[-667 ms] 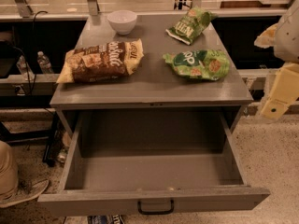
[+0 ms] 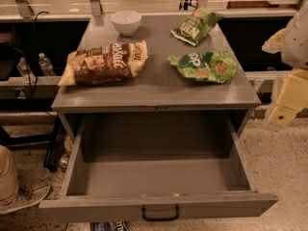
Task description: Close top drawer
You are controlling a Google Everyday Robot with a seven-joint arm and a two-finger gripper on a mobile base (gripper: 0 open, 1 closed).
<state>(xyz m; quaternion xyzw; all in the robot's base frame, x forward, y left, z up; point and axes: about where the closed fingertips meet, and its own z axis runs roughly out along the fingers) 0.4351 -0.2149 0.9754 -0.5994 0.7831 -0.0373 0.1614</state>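
Observation:
The top drawer [image 2: 159, 206] is a wide grey drawer pulled far out of the grey cabinet [image 2: 159, 95]. Its inside is empty. A small black loop handle [image 2: 160, 213] sits at the centre of its front, at the bottom of the view. My gripper [image 2: 286, 95] is at the right edge, beside the cabinet's right side and above the floor, apart from the drawer. It shows as pale cream and white parts, partly cut off by the frame.
On the cabinet top lie a brown and yellow chip bag [image 2: 103, 62], a white bowl [image 2: 126, 22] and two green snack bags [image 2: 204, 66] [image 2: 195, 25]. Water bottles [image 2: 45, 64] stand at left. A person's shoe [image 2: 21, 198] is at lower left.
The view is unchanged; the drawer stays open as before. The gripper stays at the right edge.

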